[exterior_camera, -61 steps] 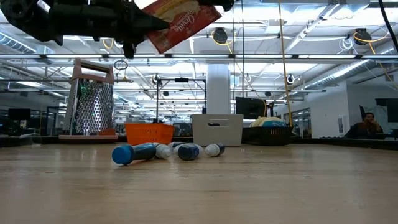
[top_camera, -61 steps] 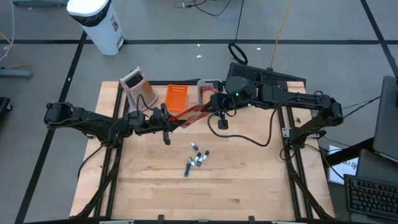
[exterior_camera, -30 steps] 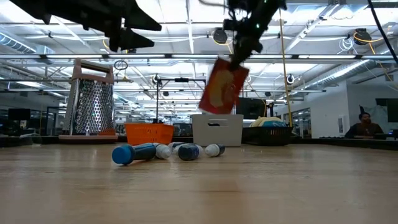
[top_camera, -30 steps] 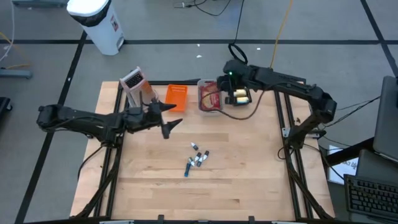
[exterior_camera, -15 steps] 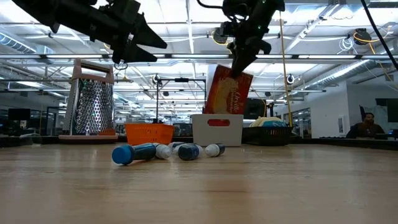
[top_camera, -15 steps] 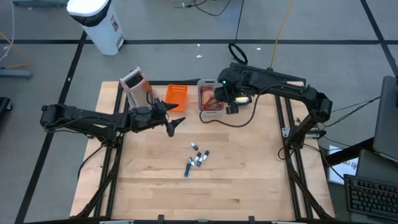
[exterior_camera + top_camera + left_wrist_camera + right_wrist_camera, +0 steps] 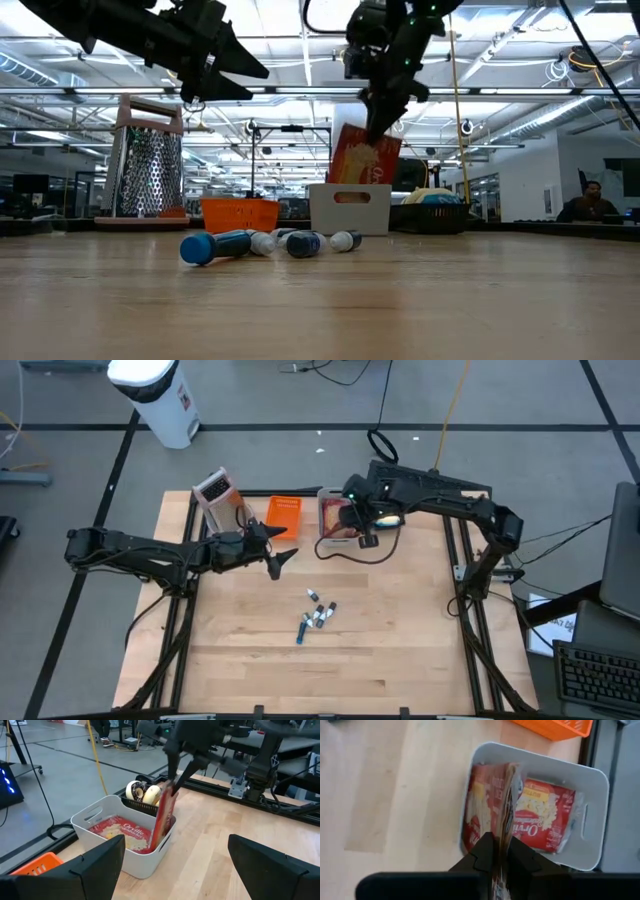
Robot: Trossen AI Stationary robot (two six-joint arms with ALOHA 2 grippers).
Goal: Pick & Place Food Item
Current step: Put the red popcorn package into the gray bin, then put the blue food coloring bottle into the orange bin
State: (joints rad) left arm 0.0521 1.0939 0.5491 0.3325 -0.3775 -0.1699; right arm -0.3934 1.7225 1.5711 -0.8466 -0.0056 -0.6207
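The popcorn packet [image 7: 495,815] was red with yellow popcorn art and white lettering. The bin [image 7: 592,795] holding it was pale grey-white. Beside it sat an orange basket [image 7: 283,516]. The tabletop [image 7: 400,650] was light wood, the markers [image 7: 215,245] blue-capped.

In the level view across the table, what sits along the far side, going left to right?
Grater → orange basket → white bin, with a red popcorn packet standing in it, pinched by the right gripper.
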